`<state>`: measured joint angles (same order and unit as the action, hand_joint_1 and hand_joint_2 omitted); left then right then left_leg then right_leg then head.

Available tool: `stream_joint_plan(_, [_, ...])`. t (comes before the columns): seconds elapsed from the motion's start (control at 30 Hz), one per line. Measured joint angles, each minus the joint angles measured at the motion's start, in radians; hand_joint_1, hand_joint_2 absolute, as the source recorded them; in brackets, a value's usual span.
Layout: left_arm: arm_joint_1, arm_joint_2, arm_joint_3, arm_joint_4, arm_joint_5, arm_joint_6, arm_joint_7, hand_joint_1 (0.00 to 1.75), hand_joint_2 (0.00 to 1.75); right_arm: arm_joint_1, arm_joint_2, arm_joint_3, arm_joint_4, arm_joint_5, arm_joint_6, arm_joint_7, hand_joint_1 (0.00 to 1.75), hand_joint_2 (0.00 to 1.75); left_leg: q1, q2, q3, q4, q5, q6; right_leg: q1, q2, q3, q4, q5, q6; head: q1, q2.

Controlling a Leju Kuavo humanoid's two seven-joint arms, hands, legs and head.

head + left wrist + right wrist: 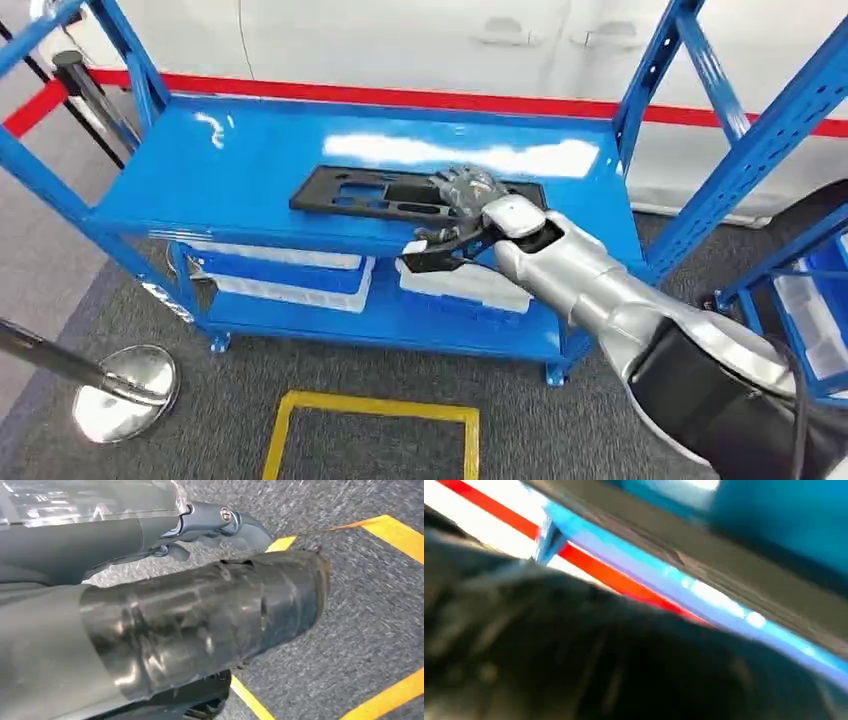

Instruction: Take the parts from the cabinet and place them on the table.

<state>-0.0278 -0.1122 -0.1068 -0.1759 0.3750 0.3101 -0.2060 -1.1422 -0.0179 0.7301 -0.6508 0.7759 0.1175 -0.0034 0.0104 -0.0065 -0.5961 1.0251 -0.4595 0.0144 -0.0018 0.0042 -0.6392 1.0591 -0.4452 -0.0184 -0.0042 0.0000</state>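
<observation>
- Right hand (466, 190) is resting on the black plastic panel (370, 193), fingers curled over its 3 o'clock end; whether it grips is unclear.
- Panel is lying flat on the glossy blue cabinet shelf (250, 160).
- Grey carpet (400, 375) with yellow floor tape (372, 406) is lying at 6 o'clock.
- Left hand (210, 525) is hanging over carpet; fingers unclear.

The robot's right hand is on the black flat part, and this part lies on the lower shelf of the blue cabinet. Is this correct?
Not quite. The head view shows the black flat part lying on the upper shelf of the blue cabinet, not the lower one. The right hand does rest on the part's right end.
</observation>
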Motion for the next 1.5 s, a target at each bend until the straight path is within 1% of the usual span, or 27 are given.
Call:
stream_joint_plan(0.1, [0.003, 0.001, 0.000, 0.000, 0.000, 0.005, 0.000, 0.00, 0.00, -0.003, 0.000, 0.000, 0.002, 0.000, -0.002, 0.001, 0.00, 0.00, 0.001, 0.001, -0.005, 0.031, -0.029, -0.016, -0.010, 0.001, 0.019, -0.019, 0.003, -0.016, 0.000, 0.000])
stream_joint_plan(0.17, [0.002, 0.001, 0.000, 0.000, 0.000, 0.005, 0.000, 0.00, 0.00, -0.004, 0.002, 0.000, 0.003, 0.000, -0.002, 0.001, 0.00, 0.00, 0.003, 0.002, -0.069, 0.161, -0.085, -0.025, -0.011, 0.001, 0.025, -0.021, 0.000, -0.022, 0.000, 0.000])
stream_joint_plan(0.2, [0.001, 0.000, 0.000, 0.000, 0.000, 0.005, 0.000, 0.00, 0.00, -0.001, 0.003, 0.000, 0.006, 0.000, -0.002, 0.001, 0.00, 0.00, 0.005, 0.002, -0.124, 0.255, -0.115, -0.030, -0.011, 0.001, 0.027, -0.020, -0.003, -0.024, 0.000, 0.000])
stream_joint_plan(0.23, [0.001, 0.000, 0.000, 0.000, 0.000, 0.005, 0.000, 0.00, 0.00, 0.000, 0.003, 0.000, 0.007, 0.000, -0.002, 0.001, 0.00, 0.00, 0.005, 0.002, -0.154, 0.298, -0.120, -0.031, -0.010, 0.001, 0.028, -0.020, -0.005, -0.024, 0.000, 0.000])
stream_joint_plan(0.27, [0.003, 0.000, 0.000, 0.000, 0.000, 0.004, 0.000, 0.00, 0.00, 0.000, 0.003, 0.000, 0.007, 0.000, -0.002, 0.000, 0.00, 0.00, 0.005, 0.002, -0.164, 0.299, -0.100, -0.031, -0.010, 0.001, 0.032, -0.020, -0.008, -0.023, 0.000, 0.000])
stream_joint_plan(0.3, [0.003, 0.000, 0.000, 0.000, 0.000, 0.004, 0.000, 0.00, 0.00, 0.000, 0.003, 0.000, 0.007, 0.000, -0.002, 0.000, 0.00, 0.00, 0.005, 0.002, -0.150, 0.256, -0.063, -0.029, -0.010, 0.002, 0.036, -0.020, -0.011, -0.022, 0.000, 0.000])
stream_joint_plan(0.37, [0.003, 0.000, 0.000, 0.000, -0.002, 0.004, 0.000, 0.00, 0.00, -0.001, 0.003, 0.000, 0.007, 0.000, -0.002, 0.000, 0.00, 0.00, 0.004, 0.002, -0.071, 0.078, 0.040, -0.018, -0.010, 0.003, 0.051, -0.020, -0.021, -0.017, 0.000, 0.000])
stream_joint_plan(0.4, [0.003, 0.000, 0.000, 0.000, -0.002, 0.003, -0.001, 0.00, 0.00, -0.001, 0.003, 0.000, 0.007, 0.001, -0.002, 0.000, 0.00, 0.00, 0.002, 0.002, -0.046, 0.013, 0.054, -0.011, -0.011, 0.002, 0.055, -0.021, -0.025, -0.014, 0.000, 0.000])
stream_joint_plan(0.43, [0.003, 0.000, 0.000, 0.000, -0.002, 0.002, -0.001, 0.00, 0.00, -0.003, 0.003, 0.000, 0.008, 0.001, -0.002, 0.000, 0.00, 0.00, -0.006, 0.001, -0.029, -0.002, 0.043, -0.009, -0.004, 0.004, 0.053, -0.019, -0.028, -0.009, 0.000, 0.000])
stream_joint_plan(0.53, [0.001, 0.000, 0.000, 0.000, -0.003, 0.002, -0.001, 0.00, 0.00, -0.002, 0.003, 0.001, 0.009, 0.001, -0.002, 0.000, 0.00, 0.00, -0.008, 0.000, -0.029, -0.006, 0.036, 0.000, -0.007, 0.002, 0.056, -0.027, -0.027, 0.004, 0.000, 0.000])
stream_joint_plan(0.6, [0.003, 0.000, 0.000, 0.000, -0.006, 0.002, -0.002, 0.00, 0.00, -0.004, 0.002, 0.001, 0.009, 0.001, -0.004, 0.000, 0.00, 0.00, 0.004, 0.004, -0.009, -0.029, 0.042, 0.011, -0.006, 0.001, 0.057, -0.011, -0.044, 0.014, 0.000, 0.000])
stream_joint_plan(0.63, [0.003, 0.000, 0.000, 0.000, -0.008, 0.002, -0.003, 0.00, 0.00, -0.005, 0.001, 0.001, 0.010, -0.001, -0.004, 0.000, 0.00, 0.00, 0.004, 0.004, -0.006, -0.031, 0.040, 0.017, -0.005, 0.000, 0.035, 0.035, -0.071, 0.015, 0.001, 0.000])
stream_joint_plan(0.7, [0.001, 0.000, 0.000, 0.000, -0.009, 0.000, -0.003, 0.00, 0.00, 0.006, 0.000, 0.001, 0.015, -0.007, -0.006, -0.003, 0.00, 0.00, 0.002, 0.004, -0.005, -0.030, 0.036, 0.025, -0.007, 0.001, -0.053, 0.199, -0.138, 0.019, 0.000, 0.000])
stream_joint_plan(0.73, [0.001, 0.000, 0.000, 0.000, -0.009, -0.002, -0.003, 0.00, 0.00, 0.021, 0.000, 0.001, 0.019, -0.010, -0.008, -0.007, 0.00, 0.00, 0.002, 0.004, -0.004, -0.030, 0.034, 0.026, -0.007, 0.001, -0.094, 0.266, -0.154, 0.021, 0.000, 0.000])
stream_joint_plan(0.77, [0.001, 0.000, 0.000, 0.000, -0.009, -0.003, -0.003, 0.00, 0.00, 0.032, 0.000, 0.000, 0.022, -0.010, -0.011, -0.010, 0.00, 0.00, 0.002, 0.003, -0.002, -0.029, 0.032, 0.026, -0.008, 0.001, -0.110, 0.287, -0.151, 0.023, 0.000, 0.000])
stream_joint_plan(0.8, [0.001, 0.000, 0.000, 0.000, -0.009, -0.005, -0.003, 0.00, 0.00, 0.050, 0.000, 0.001, 0.026, -0.010, -0.014, -0.018, 0.00, 0.00, 0.002, 0.001, 0.003, -0.027, 0.027, 0.026, -0.010, 0.000, -0.109, 0.262, -0.116, 0.022, 0.000, 0.000])
stream_joint_plan(0.9, [0.002, -0.001, 0.000, 0.000, -0.007, -0.005, -0.004, 0.00, 0.00, 0.059, 0.000, 0.001, 0.032, -0.010, -0.022, -0.022, 0.00, 0.00, 0.002, -0.002, 0.014, -0.011, 0.007, 0.019, -0.011, -0.001, -0.010, 0.020, 0.028, 0.011, 0.000, 0.000])
stream_joint_plan(0.93, [0.002, -0.002, 0.000, 0.000, -0.004, -0.006, -0.005, 0.00, 0.00, 0.060, 0.000, 0.001, 0.035, -0.010, -0.025, -0.022, 0.00, 0.00, -0.003, -0.002, 0.011, -0.008, 0.002, 0.013, -0.004, -0.001, 0.003, -0.001, 0.005, 0.008, 0.000, 0.000])
stream_joint_plan(1.03, [-0.003, -0.002, 0.000, 0.000, 0.000, -0.004, -0.010, 0.00, 0.00, 0.074, 0.008, 0.001, 0.050, -0.010, -0.030, -0.027, 0.00, 0.00, -0.003, -0.001, 0.012, -0.011, 0.000, 0.001, 0.000, 0.000, 0.009, -0.011, 0.003, 0.001, 0.000, 0.000])
stream_joint_plan(1.13, [0.001, -0.001, 0.001, 0.000, 0.001, 0.005, -0.010, 0.00, 0.00, 0.079, 0.011, 0.001, 0.061, -0.008, -0.035, -0.032, 0.00, 0.00, -0.001, 0.001, -0.003, 0.035, -0.035, -0.014, -0.013, 0.001, 0.023, -0.028, 0.006, -0.015, 0.000, 0.000])
stream_joint_plan(1.23, [0.000, -0.001, 0.001, 0.000, 0.001, 0.008, -0.009, 0.00, 0.00, 0.087, 0.017, 0.001, 0.071, -0.008, -0.037, -0.035, 0.00, 0.00, 0.004, 0.001, -0.126, 0.264, -0.126, -0.027, -0.012, 0.001, 0.028, -0.027, 0.001, -0.022, 0.000, 0.000])
stream_joint_plan(1.27, [0.000, -0.002, 0.001, 0.000, 0.002, 0.008, -0.007, 0.00, 0.00, 0.091, 0.018, 0.001, 0.074, -0.008, -0.037, -0.035, 0.00, 0.00, 0.004, 0.001, -0.154, 0.305, -0.128, -0.028, -0.011, 0.001, 0.030, -0.027, -0.001, -0.021, 0.000, 0.000])
stream_joint_plan(1.3, [0.002, -0.002, 0.001, 0.000, 0.002, 0.009, -0.006, 0.00, 0.00, 0.094, 0.018, 0.001, 0.075, -0.008, -0.037, -0.035, 0.00, 0.00, 0.004, 0.001, -0.159, 0.296, -0.104, -0.028, -0.011, 0.001, 0.034, -0.027, -0.004, -0.021, 0.000, 0.000])
stream_joint_plan(1.33, [0.003, -0.001, 0.001, 0.000, 0.002, 0.011, -0.006, 0.00, 0.00, 0.095, 0.018, 0.001, 0.076, -0.006, -0.037, -0.035, 0.00, 0.00, 0.004, 0.001, -0.141, 0.243, -0.062, -0.026, -0.011, 0.002, 0.038, -0.026, -0.008, -0.020, 0.000, 0.000])
stream_joint_plan(1.4, [0.003, 0.000, 0.001, 0.000, 0.002, 0.011, -0.006, 0.00, 0.00, 0.094, 0.018, 0.001, 0.076, -0.006, -0.037, -0.035, 0.00, 0.00, 0.004, 0.002, -0.055, 0.055, 0.046, -0.018, -0.011, 0.003, 0.052, -0.025, -0.018, -0.014, 0.000, 0.000])
stream_joint_plan(1.47, [0.003, 0.000, 0.001, 0.000, 0.001, 0.011, -0.004, 0.00, 0.00, 0.090, 0.018, 0.001, 0.078, -0.006, -0.038, -0.035, 0.00, 0.00, -0.003, 0.001, -0.021, -0.014, 0.036, -0.011, -0.005, 0.004, 0.052, -0.023, -0.023, -0.005, 0.000, 0.000])
stream_joint_plan(1.5, [-0.001, 0.000, 0.001, 0.000, 0.001, 0.011, -0.003, 0.00, 0.00, 0.091, 0.018, 0.001, 0.079, -0.005, -0.038, -0.035, 0.00, 0.00, -0.004, -0.001, -0.024, -0.006, 0.035, -0.008, -0.006, 0.003, 0.051, -0.027, -0.021, -0.001, 0.000, 0.000])
